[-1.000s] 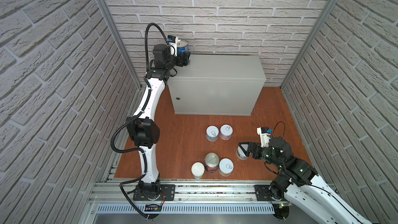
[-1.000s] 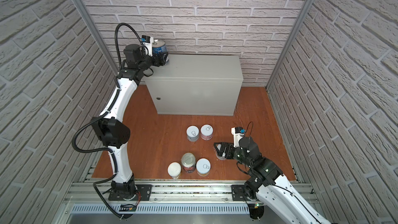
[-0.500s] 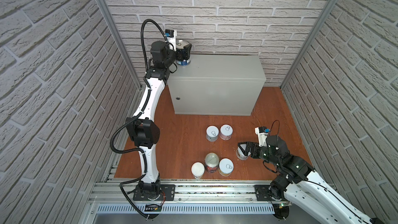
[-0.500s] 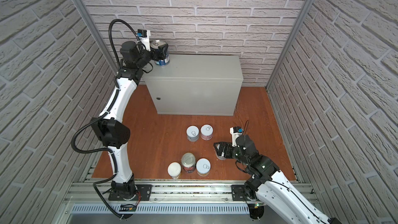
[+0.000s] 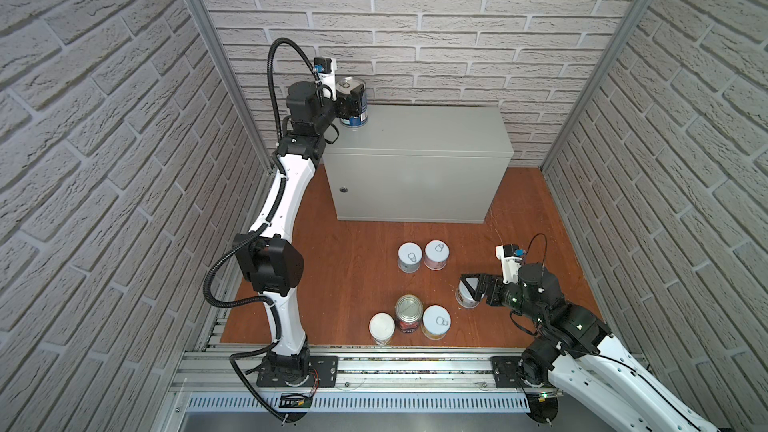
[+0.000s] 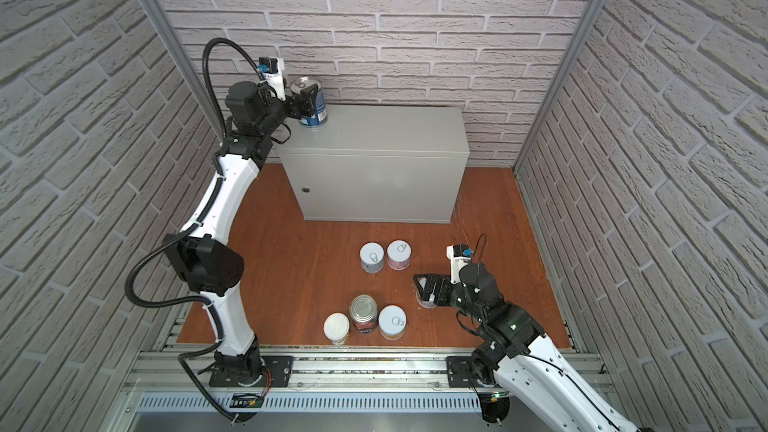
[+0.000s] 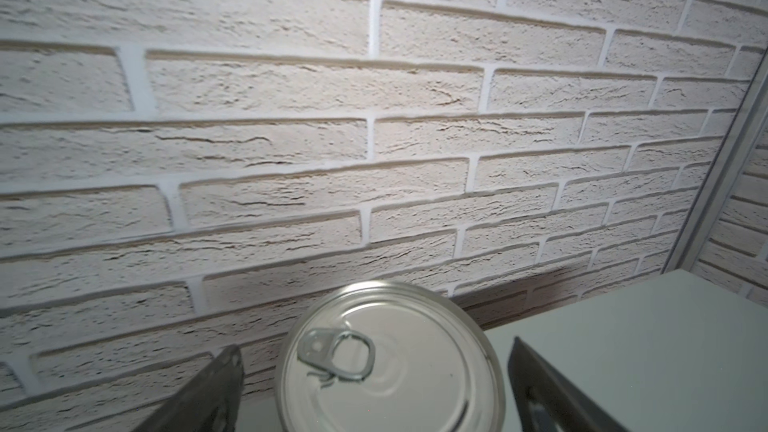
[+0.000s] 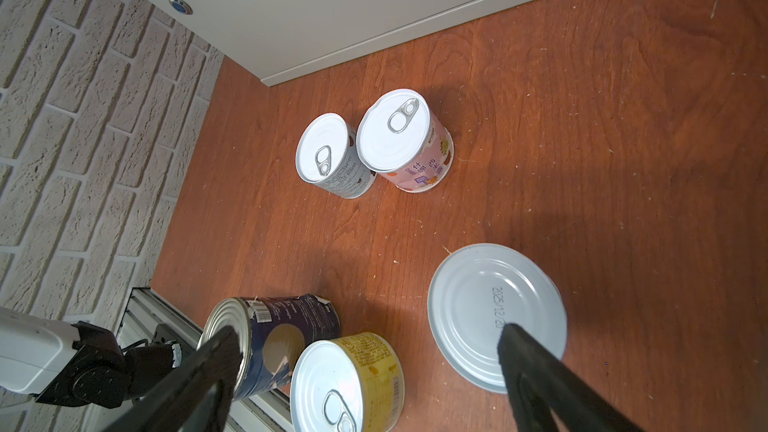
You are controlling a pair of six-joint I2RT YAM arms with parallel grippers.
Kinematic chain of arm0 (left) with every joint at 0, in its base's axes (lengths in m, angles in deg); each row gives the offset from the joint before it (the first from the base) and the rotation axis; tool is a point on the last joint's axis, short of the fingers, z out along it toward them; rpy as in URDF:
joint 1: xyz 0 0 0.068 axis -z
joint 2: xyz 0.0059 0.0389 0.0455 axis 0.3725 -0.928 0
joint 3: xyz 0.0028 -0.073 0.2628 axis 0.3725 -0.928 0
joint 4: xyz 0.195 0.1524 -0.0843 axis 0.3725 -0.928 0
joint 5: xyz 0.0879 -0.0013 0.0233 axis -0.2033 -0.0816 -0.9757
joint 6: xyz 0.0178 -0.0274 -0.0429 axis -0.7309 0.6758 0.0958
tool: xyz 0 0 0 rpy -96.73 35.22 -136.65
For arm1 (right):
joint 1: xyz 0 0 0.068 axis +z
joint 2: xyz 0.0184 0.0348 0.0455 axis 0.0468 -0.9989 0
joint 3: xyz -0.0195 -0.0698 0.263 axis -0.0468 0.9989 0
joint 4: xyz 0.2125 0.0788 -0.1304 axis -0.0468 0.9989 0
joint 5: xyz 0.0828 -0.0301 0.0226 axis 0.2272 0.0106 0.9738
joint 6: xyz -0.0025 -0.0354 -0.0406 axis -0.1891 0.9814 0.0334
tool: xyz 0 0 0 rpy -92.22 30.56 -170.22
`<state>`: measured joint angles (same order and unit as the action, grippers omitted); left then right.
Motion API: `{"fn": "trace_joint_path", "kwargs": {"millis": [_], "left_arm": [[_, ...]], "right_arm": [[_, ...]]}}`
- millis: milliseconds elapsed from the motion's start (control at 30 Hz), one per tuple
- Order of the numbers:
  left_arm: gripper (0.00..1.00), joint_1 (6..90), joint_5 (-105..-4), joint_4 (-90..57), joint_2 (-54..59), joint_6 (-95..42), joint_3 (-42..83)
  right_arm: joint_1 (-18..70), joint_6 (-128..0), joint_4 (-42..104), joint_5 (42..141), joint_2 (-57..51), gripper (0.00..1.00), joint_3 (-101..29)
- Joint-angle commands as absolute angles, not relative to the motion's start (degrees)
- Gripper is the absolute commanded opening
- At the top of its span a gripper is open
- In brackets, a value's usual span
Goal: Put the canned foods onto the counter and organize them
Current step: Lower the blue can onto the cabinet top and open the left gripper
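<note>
As left jaws gape, blue can [image 5: 362, 106] hugs counter's [image 5: 419, 135] corner.

Blue can [image 5: 350, 86] upright on counter [image 5: 419, 130] corner

Both top views bright and even, lit from overhead, no harsh glare; soft shadows on the floor [image 5: 332, 268] beside the cans [image 5: 409, 313] and at the counter [image 5: 415, 184] base. Wide-angle bend at the side-wall edges. Left wrist view: brick wall [image 7: 291, 139] a bit soft and smeared, mild sheen on the blue can [image 7: 390, 367] lid, its shadow on the wall behind, left gripper [image 7: 374, 347] out of focus. Right wrist view sharp, broad soft floor shadows, right gripper [image 8: 372, 336] blurred near the lens
</note>
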<state>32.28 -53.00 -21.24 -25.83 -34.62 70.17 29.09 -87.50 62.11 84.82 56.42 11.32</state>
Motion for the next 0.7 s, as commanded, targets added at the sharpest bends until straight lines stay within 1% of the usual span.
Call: {"fn": "trace_joint_path", "kwargs": {"millis": [0,400,567,667], "left_arm": [[0.98,33.59,-56.32,-16.96,-21.67,-36.6,67.18],[0.98,37.05,-65.37,-15.02,-16.13,-37.24,57.67],[0.98,38.98,-72.37,-11.95,-10.98,-37.84,49.74],[0.98,40.4,-77.16,-13.5,-8.73,-38.52,47.58]], "right_arm": [[29.48,-86.06,62.94,84.17,58.17,0.97,12.49],[29.48,-83.91,68.1,83.33,65.53,0.98,12.5],[29.49,-82.85,69.78,83.8,67.63,0.99,12.0],[29.49,-81.52,70.64,84.38,68.18,1.0,11.54]]}}
